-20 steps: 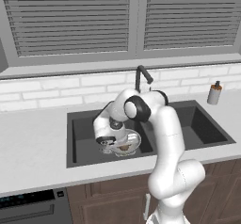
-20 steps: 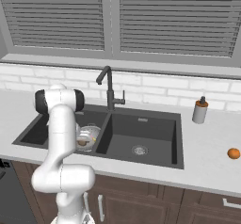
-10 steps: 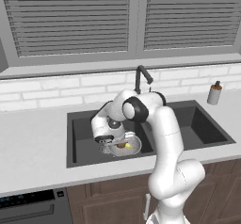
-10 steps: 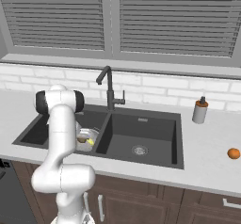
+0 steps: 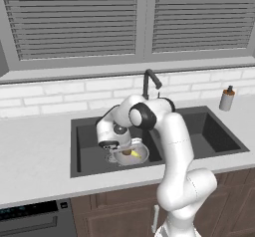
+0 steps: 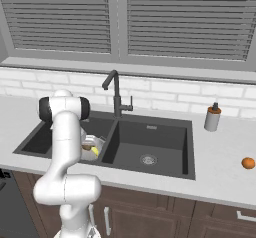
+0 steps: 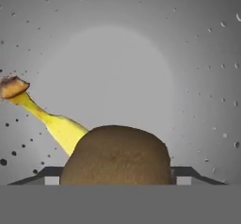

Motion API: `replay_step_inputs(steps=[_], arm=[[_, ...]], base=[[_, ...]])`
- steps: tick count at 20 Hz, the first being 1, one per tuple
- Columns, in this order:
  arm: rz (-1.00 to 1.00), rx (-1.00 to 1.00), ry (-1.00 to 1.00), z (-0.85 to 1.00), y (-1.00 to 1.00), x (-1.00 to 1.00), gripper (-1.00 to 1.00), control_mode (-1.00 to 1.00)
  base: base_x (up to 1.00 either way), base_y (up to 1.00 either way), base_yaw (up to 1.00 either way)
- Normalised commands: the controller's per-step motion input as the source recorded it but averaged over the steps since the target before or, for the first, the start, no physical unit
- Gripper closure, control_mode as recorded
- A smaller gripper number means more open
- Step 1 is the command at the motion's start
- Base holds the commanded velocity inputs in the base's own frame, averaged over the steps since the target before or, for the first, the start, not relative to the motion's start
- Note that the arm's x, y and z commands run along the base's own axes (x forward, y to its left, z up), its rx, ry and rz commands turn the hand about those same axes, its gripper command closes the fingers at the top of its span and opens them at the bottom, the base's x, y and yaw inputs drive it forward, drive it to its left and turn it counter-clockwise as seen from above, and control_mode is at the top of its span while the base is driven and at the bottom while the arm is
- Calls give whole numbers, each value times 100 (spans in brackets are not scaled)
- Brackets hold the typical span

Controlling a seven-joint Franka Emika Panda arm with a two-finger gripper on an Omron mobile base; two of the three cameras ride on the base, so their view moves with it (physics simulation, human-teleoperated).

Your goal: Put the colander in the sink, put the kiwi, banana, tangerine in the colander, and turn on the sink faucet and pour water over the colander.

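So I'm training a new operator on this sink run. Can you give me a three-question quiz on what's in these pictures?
1. True or false: the tangerine is already in the colander.
2. Which fruits lie in the colander? A) kiwi and banana B) banana alone C) tangerine and kiwi
3. Fill in: the colander sits in the ____ basin of the sink in the right base view.

Key: 1. False, it lies on the counter right of the sink. 2. B. 3. Left.
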Motion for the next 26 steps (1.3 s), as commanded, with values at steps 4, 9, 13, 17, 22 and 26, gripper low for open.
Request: replay_step_inputs(steps=[4, 9, 13, 17, 22, 26], arm=[[0, 0, -1, 5, -9, -5, -100, -100], [0, 1, -3, 27, -5, -25, -100, -100], [0, 0, -4, 55, 0, -32, -100, -100], [0, 0, -1, 95, 0, -44, -100, -100], [0, 0, -9, 100, 0, -62, -100, -100], [-4, 0, -18, 100, 0, -69, -100, -100]], base=[[0, 0, 0], [0, 0, 0], [0, 0, 0], [0, 0, 0], [0, 0, 0], [0, 0, 0]])
